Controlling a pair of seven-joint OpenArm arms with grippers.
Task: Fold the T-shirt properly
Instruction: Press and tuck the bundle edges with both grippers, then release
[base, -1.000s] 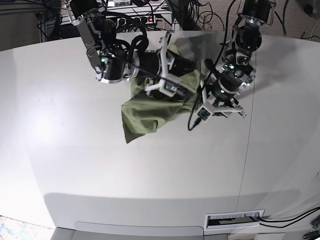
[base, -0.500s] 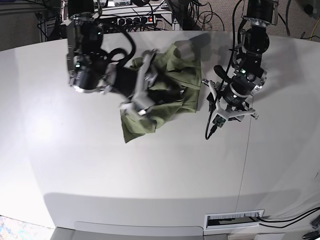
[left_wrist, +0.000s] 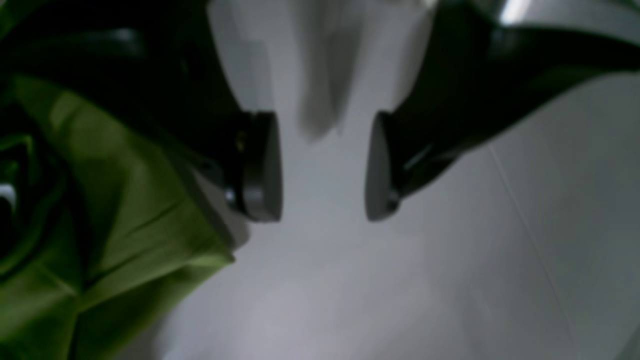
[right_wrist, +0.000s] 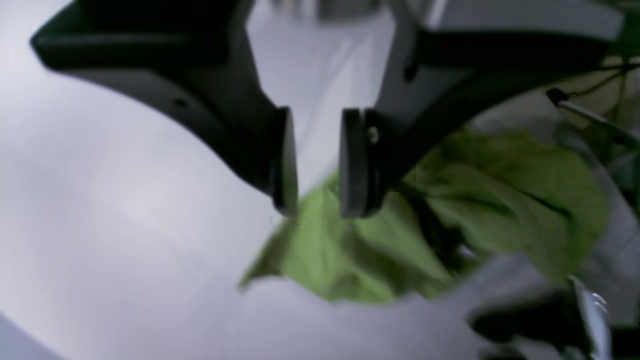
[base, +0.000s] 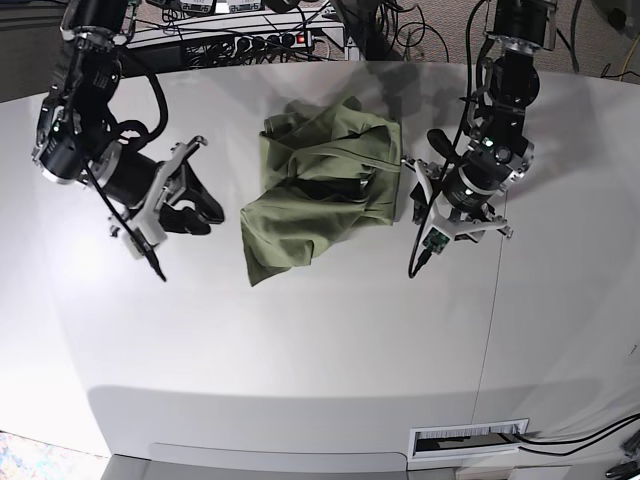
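The olive-green T-shirt lies crumpled in a heap at the back middle of the white table. My right gripper hangs left of the heap, apart from it. In the right wrist view it is open by a narrow gap and empty, with the T-shirt beyond its tips. My left gripper is just right of the heap. In the left wrist view it is open and empty over bare table, with the T-shirt beside its left finger.
Cables and a power strip lie behind the table's back edge. A seam runs down the table on the right. A slotted vent sits at the front right.
My right gripper has let go of the T-shirt and drawn away to the left. The shirt has dropped back into a heap. My left gripper has moved slightly right, off the shirt.
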